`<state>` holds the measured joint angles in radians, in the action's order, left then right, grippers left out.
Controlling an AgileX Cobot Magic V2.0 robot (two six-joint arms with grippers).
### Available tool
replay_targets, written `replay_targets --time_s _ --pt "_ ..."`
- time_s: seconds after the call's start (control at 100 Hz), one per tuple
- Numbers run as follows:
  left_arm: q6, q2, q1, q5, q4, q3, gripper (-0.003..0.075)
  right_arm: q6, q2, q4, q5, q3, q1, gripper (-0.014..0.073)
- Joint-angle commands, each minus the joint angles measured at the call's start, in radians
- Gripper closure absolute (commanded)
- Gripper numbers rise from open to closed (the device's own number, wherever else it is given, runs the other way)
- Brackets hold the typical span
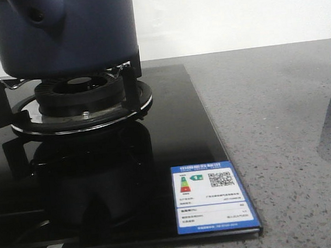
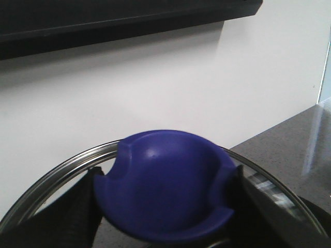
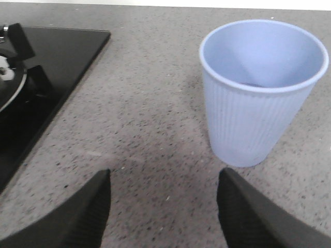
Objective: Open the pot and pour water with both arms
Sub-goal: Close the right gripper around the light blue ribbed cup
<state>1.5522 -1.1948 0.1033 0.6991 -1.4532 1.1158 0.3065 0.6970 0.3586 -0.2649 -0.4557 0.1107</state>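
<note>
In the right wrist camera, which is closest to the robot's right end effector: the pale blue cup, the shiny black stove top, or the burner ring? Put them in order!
1. Pale blue cup: standing upright on the grey counter, just ahead of the open right end effector.
2. Black stove top: off to one side.
3. Burner ring: farthest, at the picture's edge.

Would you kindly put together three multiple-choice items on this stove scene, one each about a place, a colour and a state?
1. Where does the pot stand?
A. on the burner support of the black hob
B. on the grey counter
C. inside the cup

2. What colour is the ribbed cup?
A. red
B. pale blue
C. black

3. How is the right gripper?
A. shut on the cup
B. shut on the lid knob
C. open, holding nothing

Answers:
1 A, the front view shows it resting on the burner's prongs.
2 B, the right wrist view shows it light blue.
3 C, its fingers stand apart over bare counter.
</note>
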Motion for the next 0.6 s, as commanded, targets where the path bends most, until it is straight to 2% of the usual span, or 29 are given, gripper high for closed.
replay_targets --time_s 0.0,0.32,0.59 --pt "-0.006 0.032 0.015 0.001 -0.065 0.041 0.0381 0.009 0.053 -0.026 0.134 -0.026 0.002 0.0185" --pt "-0.006 0.032 0.016 0.001 -0.063 0.041 0.0381 0.009 0.181 -0.102 0.175 -0.026 -0.005 0.0185" --pt "-0.006 0.032 0.016 0.001 -0.063 0.041 0.0381 0.009 0.183 -0.102 0.180 -0.026 -0.081 0.0185"
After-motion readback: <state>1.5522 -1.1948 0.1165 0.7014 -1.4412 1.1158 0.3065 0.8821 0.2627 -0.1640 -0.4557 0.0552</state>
